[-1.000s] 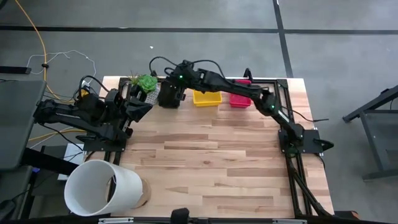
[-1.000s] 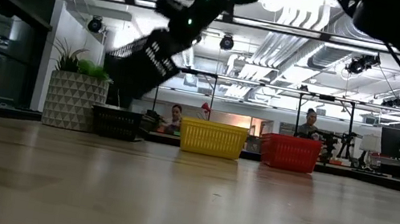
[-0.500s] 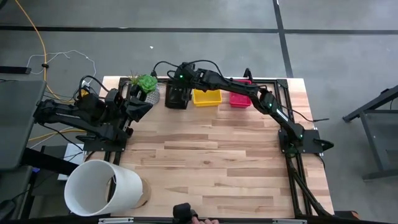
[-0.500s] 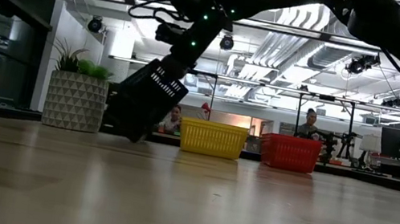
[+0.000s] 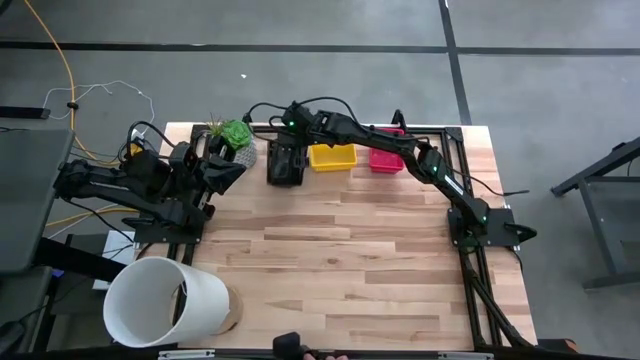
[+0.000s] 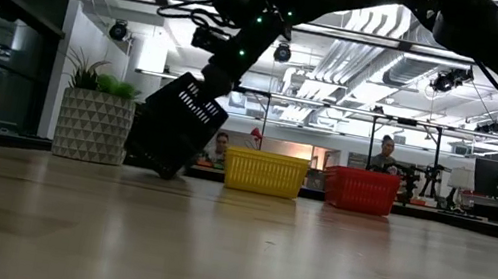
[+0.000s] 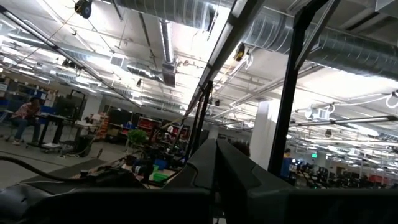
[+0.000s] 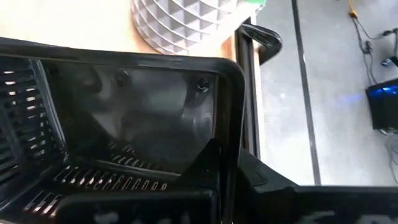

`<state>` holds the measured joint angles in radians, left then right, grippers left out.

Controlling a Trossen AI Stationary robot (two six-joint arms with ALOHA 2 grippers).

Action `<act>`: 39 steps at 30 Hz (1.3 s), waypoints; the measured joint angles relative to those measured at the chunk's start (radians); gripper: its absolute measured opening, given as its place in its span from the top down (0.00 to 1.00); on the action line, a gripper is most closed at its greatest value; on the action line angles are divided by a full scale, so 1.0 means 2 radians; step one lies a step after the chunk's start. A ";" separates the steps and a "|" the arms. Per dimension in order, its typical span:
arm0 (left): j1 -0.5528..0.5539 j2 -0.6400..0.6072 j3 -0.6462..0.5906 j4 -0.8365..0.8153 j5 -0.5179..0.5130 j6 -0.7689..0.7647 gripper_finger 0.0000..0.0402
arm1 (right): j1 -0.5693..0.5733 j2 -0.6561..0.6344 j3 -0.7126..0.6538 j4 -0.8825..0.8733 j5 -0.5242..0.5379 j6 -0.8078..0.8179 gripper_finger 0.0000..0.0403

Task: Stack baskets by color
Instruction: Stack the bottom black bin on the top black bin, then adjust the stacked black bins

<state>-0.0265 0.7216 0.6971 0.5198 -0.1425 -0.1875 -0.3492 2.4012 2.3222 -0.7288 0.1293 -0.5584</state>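
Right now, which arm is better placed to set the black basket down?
Right. The right gripper already holds the tilted black basket by its wall. The left gripper is parked, shut, at the table's left edge.

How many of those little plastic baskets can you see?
3 colours show along the table's far edge: a black basket tilted in the right tool, a yellow basket, a red basket. Nested ones may be hidden.
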 joint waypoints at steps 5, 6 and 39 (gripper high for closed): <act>0.000 0.000 0.000 0.000 0.000 0.000 1.00 | 0.000 0.000 0.000 0.000 -0.015 0.000 1.00; 0.000 0.000 0.000 0.000 0.000 0.000 1.00 | 0.000 0.000 0.000 0.000 -0.015 0.000 1.00; 0.000 0.000 0.000 -0.015 0.000 0.000 1.00 | 0.000 -0.019 -0.001 -0.040 -0.039 0.029 0.49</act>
<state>-0.0265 0.7219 0.6971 0.4897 -0.1417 -0.1871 -0.3483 2.3626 2.3211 -0.8089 0.0508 -0.5012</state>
